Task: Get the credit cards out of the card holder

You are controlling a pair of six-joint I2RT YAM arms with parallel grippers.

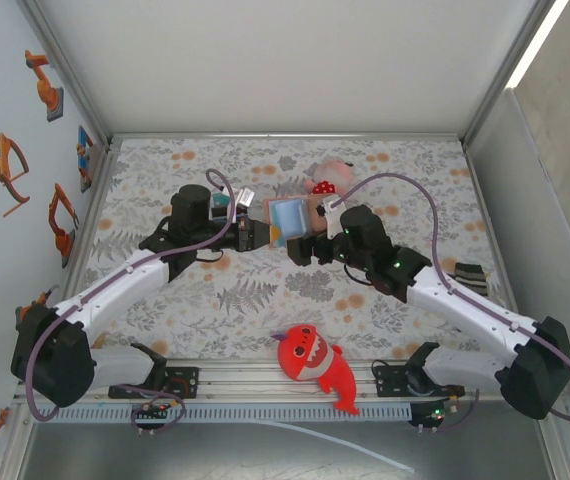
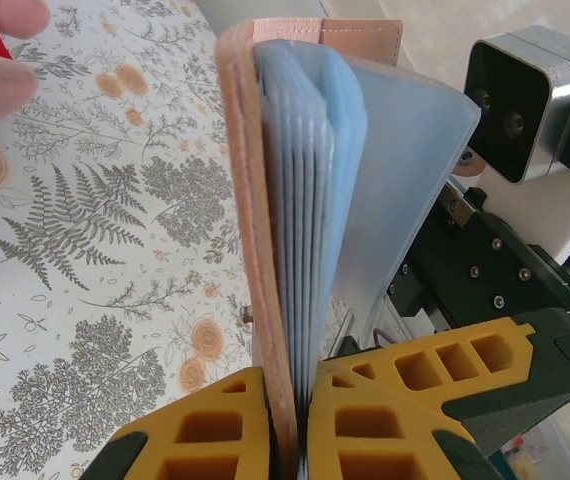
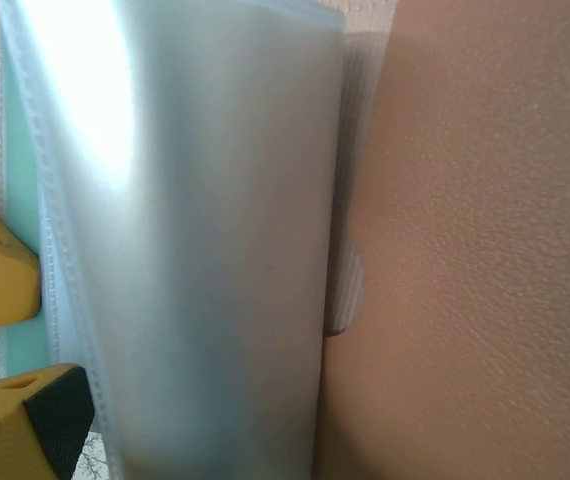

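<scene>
The card holder (image 1: 287, 221) is up off the floral worktop (image 1: 215, 310), open, with its blue-grey sleeves facing up between the two tools.

The left arm runs from its base well to the near-left of the card holder, forearm slanting up towards it and wrist bent so that the left tool (image 1: 248, 235) meets the holder's left edge. In the left wrist view this tool (image 2: 290, 432) is pinched tight on the holder (image 2: 250, 200). The yellow fingers (image 2: 205, 425) press the tan cover and the fanned sleeves together at one end, so the holder stands on edge away from the camera.

The right arm mirrors it from the near-right, elbow raised and forearm angled in, with the right tool (image 1: 303, 248) just at the holder's near-right corner. That tool stands wide open. Its wrist camera is pressed close to a clear sleeve (image 3: 195, 240) and the tan leather (image 3: 485, 250), and a teal card (image 3: 15, 200) shows behind the plastic.

A red shark plush (image 1: 315, 365) lies on the worktop near of the holder, and a pink plush (image 1: 327, 180) lies just beyond it.
</scene>
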